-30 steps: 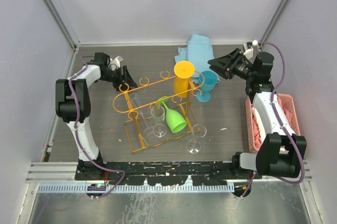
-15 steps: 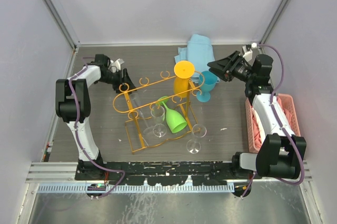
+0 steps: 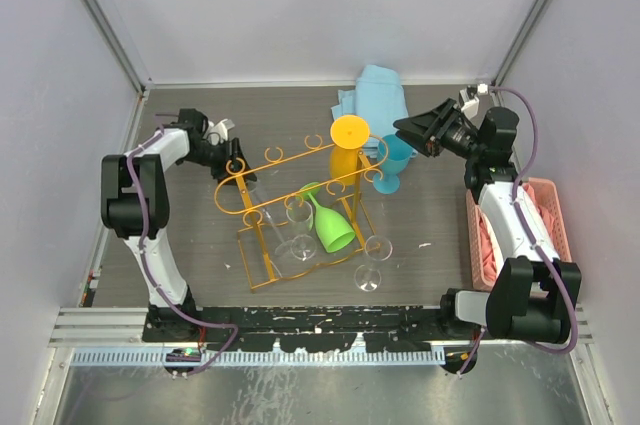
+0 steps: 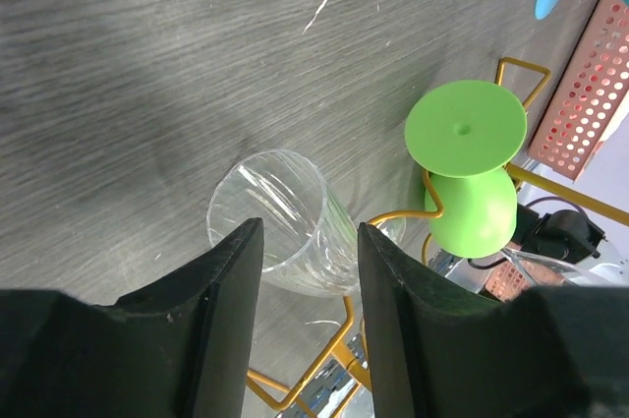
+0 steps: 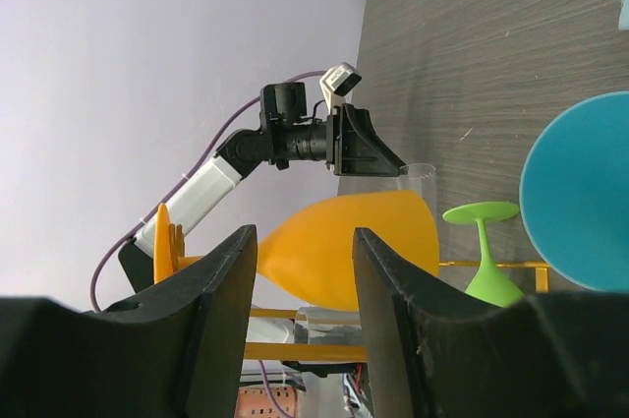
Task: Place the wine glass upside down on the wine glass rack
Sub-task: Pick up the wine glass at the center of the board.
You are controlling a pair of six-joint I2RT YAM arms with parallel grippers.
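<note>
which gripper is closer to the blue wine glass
Right. The right gripper is just behind the blue wine glass, fingers apart and empty. The left gripper is at the opposite end of the wine glass rack.

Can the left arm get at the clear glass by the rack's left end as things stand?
Probably yes: the left gripper is open, and the clear glass sits just beyond its fingers with nothing between. The wine glass rack runs close beside it and might snag.

The orange-gold wire wine glass rack (image 3: 300, 158) stands upright mid-table, with a clear wine glass (image 4: 280, 226) at its left end.
</note>
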